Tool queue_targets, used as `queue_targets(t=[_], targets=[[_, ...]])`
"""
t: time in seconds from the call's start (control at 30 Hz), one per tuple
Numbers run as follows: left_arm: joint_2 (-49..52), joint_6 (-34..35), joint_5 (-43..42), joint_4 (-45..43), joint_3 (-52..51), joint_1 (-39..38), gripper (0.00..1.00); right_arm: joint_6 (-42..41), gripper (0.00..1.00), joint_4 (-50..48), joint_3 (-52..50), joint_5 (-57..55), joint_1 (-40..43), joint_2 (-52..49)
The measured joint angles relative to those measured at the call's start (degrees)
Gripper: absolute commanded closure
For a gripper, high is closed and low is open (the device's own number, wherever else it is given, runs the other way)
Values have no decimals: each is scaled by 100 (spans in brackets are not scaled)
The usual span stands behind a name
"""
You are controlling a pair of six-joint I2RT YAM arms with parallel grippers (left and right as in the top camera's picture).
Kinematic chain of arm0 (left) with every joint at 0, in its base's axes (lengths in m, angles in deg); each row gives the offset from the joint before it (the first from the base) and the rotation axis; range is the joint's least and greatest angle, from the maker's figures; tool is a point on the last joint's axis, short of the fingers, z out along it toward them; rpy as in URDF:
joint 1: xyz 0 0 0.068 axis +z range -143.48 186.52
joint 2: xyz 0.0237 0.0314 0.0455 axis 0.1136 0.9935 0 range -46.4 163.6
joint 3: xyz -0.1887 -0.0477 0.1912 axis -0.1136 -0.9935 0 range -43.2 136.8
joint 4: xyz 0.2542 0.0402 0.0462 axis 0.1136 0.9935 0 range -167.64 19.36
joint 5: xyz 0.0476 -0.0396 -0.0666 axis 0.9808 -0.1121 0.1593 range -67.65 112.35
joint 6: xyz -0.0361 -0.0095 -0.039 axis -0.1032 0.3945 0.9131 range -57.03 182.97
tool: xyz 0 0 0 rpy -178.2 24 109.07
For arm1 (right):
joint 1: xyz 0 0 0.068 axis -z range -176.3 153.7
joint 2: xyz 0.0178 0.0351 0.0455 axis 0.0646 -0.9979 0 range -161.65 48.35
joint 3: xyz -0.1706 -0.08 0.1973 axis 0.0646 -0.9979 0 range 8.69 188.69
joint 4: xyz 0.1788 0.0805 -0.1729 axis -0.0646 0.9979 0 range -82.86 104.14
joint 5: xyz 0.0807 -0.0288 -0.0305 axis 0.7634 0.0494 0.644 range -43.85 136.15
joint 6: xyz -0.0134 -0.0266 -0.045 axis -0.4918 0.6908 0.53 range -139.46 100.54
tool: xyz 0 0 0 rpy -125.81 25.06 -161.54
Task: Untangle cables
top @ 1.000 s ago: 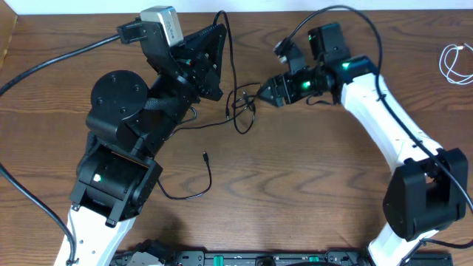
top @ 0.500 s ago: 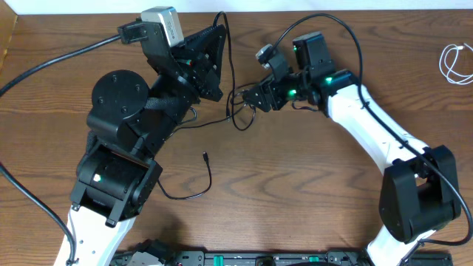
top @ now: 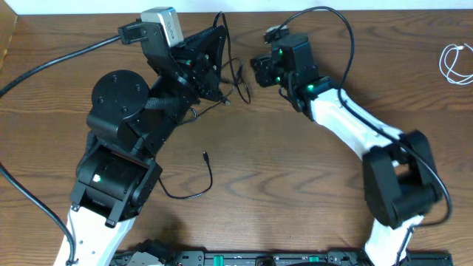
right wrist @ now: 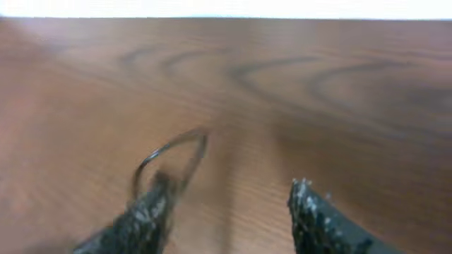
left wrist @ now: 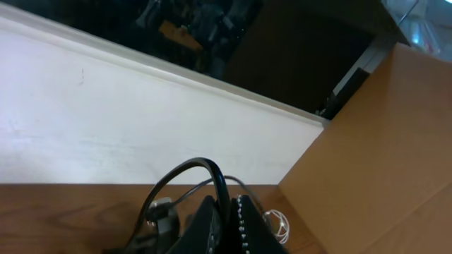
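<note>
Black cable (top: 238, 80) hung in a loose loop just right of the left gripper (top: 216, 59), whose jaws were shut on it (the white cable (top: 454, 62) lay well off to the right, already apart). Within the last second the right gripper (top: 257, 68) had left the knot below-right of the left gripper and moved across beside it, jaws about half apart and narrowing, gripping nothing I could make out. The black cable's knot looked slacker, though loops remained.
</note>
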Motion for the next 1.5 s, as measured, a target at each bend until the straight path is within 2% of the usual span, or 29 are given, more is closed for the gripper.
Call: queue_targets(t=[0.07,0.1,0.2,0.33,0.6,0.73,0.9,1.03,1.17,1.3,1.37,1.5], targets=[[-31,42,0,46,0,0,93,-227,51,-356,-2,-133,20,-240],[-48,48,0,85,0,0,92,-295,46,-435,-7,-170,20,-321],[-129,66,0,179,0,0,92,-389,42,-435,-26,-57,17,-404],[-234,68,2,398,0,0,93,-160,38,-50,-26,931,85,-387],[-249,157,0,855,0,186,93,1464,34,879,-31,4839,984,-380],[-249,210,-2,848,0,203,93,2197,34,1220,-28,5921,1248,-372],[-249,306,-2,848,0,203,93,3145,36,1919,-31,6555,1121,-367],[-249,323,-2,848,0,203,92,3528,47,1969,-31,6701,861,-367],[-249,323,-2,846,0,203,92,3602,63,1644,-35,6599,533,-367],[-249,326,-2,848,0,203,93,3101,90,964,-46,6092,271,-367],[-249,326,-2,848,0,203,92,2675,99,629,-48,5716,186,-367],[-249,328,-2,861,0,212,93,1462,99,463,-50,4516,127,-367]])
